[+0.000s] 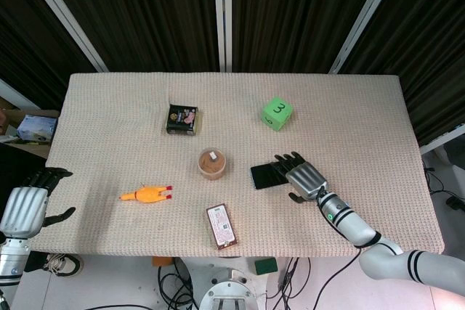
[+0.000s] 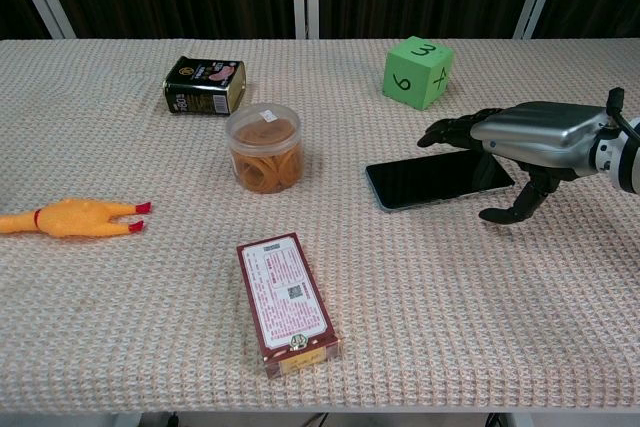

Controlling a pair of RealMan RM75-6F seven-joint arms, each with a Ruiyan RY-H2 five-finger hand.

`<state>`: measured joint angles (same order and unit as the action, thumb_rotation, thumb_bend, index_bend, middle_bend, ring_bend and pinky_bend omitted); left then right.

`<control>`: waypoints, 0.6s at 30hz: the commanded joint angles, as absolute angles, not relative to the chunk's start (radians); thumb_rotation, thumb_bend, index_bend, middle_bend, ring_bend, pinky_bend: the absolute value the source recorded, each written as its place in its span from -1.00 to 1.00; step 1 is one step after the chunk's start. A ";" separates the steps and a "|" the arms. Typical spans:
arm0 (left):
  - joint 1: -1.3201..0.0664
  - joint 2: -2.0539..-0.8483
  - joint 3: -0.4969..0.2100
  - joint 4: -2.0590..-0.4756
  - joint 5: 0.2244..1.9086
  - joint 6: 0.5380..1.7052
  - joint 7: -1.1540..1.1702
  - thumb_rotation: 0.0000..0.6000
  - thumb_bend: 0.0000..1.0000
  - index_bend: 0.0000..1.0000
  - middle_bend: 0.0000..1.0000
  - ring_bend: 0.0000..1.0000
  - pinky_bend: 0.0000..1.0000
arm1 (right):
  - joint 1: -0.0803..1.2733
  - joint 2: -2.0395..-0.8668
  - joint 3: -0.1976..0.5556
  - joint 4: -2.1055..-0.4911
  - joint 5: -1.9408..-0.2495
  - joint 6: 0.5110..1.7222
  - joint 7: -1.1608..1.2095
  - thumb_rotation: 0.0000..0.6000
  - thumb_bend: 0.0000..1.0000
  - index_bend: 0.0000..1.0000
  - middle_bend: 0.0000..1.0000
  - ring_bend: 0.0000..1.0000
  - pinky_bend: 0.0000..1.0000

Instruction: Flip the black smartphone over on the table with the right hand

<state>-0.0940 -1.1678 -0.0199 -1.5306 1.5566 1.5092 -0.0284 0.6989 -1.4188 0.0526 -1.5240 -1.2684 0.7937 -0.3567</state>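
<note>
Right hand (image 2: 535, 142): palm down over the phone's right end, fingers spread, thumb down on the tabletop (image 1: 102, 114), gripping nothing.
Phone (image 2: 435, 179): flat, glossy face up, right of the jar (image 2: 265, 147).
Left hand (image 1: 25, 205): off the left edge, fingers loosely curled, empty.
Cube (image 2: 418, 71): behind the phone.

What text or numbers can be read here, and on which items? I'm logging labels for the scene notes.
"3" on the top of the green cube.
"6" and a mark like "X" on its sides in the chest view.
Dark tin: label too small to read.
Red box: print too small to read.
</note>
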 commanded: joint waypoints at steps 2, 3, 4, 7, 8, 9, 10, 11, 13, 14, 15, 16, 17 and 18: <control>-0.095 -1.168 -0.021 -1.529 1.554 1.507 -0.030 1.00 -0.85 -0.42 -0.48 -0.59 -0.36 | 0.699 -1.424 0.050 -1.521 -1.273 0.802 -0.355 1.00 -0.31 -1.00 -0.98 -1.00 -1.00; -0.095 -1.168 -0.021 -1.529 1.554 1.506 -0.030 1.00 -0.85 -0.42 -0.48 -0.59 -0.36 | 0.699 -1.426 0.049 -1.519 -1.275 0.805 -0.355 1.00 -0.31 -1.00 -0.98 -1.00 -1.00; -0.095 -1.167 -0.021 -1.528 1.553 1.506 -0.031 1.00 -0.85 -0.42 -0.48 -0.59 -0.36 | 0.699 -1.428 0.048 -1.518 -1.277 0.807 -0.355 1.00 -0.31 -1.00 -0.97 -1.00 -1.00; -0.095 -1.167 -0.021 -1.526 1.552 1.506 -0.034 1.00 -0.85 -0.42 -0.48 -0.59 -0.36 | 0.701 -1.433 0.047 -1.516 -1.280 0.810 -0.347 1.00 -0.31 -1.00 -0.90 -1.00 -1.00; -0.094 -1.168 -0.020 -1.524 1.553 1.506 -0.035 1.00 -0.85 -0.42 -0.48 -0.59 -0.36 | 0.701 -1.435 0.046 -1.516 -1.283 0.813 -0.345 1.00 -0.31 -1.00 -0.86 -1.00 -1.00; -0.094 -1.168 -0.020 -1.523 1.552 1.506 -0.036 1.00 -0.85 -0.42 -0.48 -0.59 -0.36 | 0.701 -1.436 0.046 -1.516 -1.285 0.815 -0.344 1.00 -0.31 -1.00 -0.82 -1.00 -1.00; -0.095 -1.167 -0.020 -1.523 1.551 1.504 -0.037 1.00 -0.85 -0.42 -0.48 -0.59 -0.36 | 0.700 -1.436 0.045 -1.516 -1.286 0.817 -0.343 1.00 -0.31 -1.00 -0.77 -1.00 -1.00; -0.095 -1.167 -0.020 -1.522 1.551 1.503 -0.038 1.00 -0.85 -0.42 -0.48 -0.59 -0.36 | 0.700 -1.435 0.043 -1.518 -1.284 0.817 -0.344 1.00 -0.31 -1.00 -0.73 -1.00 -1.00; -0.096 -1.167 -0.019 -1.521 1.554 1.502 -0.039 1.00 -0.85 -0.42 -0.48 -0.59 -0.36 | 0.702 -1.433 0.041 -1.520 -1.277 0.812 -0.350 1.00 -0.31 -1.00 -0.61 -0.98 -1.00; -0.096 -1.167 -0.018 -1.521 1.554 1.502 -0.040 1.00 -0.85 -0.42 -0.48 -0.59 -0.36 | 0.703 -1.433 0.040 -1.521 -1.275 0.812 -0.352 1.00 -0.31 -1.00 -0.59 -0.97 -1.00; -0.096 -1.167 -0.018 -1.520 1.554 1.502 -0.041 1.00 -0.85 -0.42 -0.48 -0.59 -0.36 | 0.703 -1.433 0.040 -1.521 -1.273 0.812 -0.354 1.00 -0.31 -1.00 -0.59 -0.97 -1.00; -0.095 -1.167 -0.018 -1.519 1.554 1.503 -0.042 1.00 -0.85 -0.42 -0.48 -0.59 -0.36 | 0.703 -1.435 0.039 -1.522 -1.272 0.814 -0.355 1.00 -0.31 -1.00 -0.59 -0.97 -1.00; -0.095 -1.167 -0.017 -1.518 1.553 1.503 -0.043 1.00 -0.85 -0.42 -0.48 -0.59 -0.36 | 0.703 -1.436 0.039 -1.522 -1.272 0.816 -0.355 1.00 -0.31 -1.00 -0.60 -0.97 -1.00; -0.094 -1.168 -0.017 -1.516 1.552 1.503 -0.045 1.00 -0.85 -0.42 -0.48 -0.59 -0.36 | 0.703 -1.438 0.039 -1.522 -1.273 0.818 -0.355 1.00 -0.31 -1.00 -0.61 -0.97 -1.00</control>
<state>-0.0939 -1.1674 -0.0171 -1.5160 1.5525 1.5030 -0.0442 0.7032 -1.4376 0.0393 -1.5217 -1.2728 0.8170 -0.3549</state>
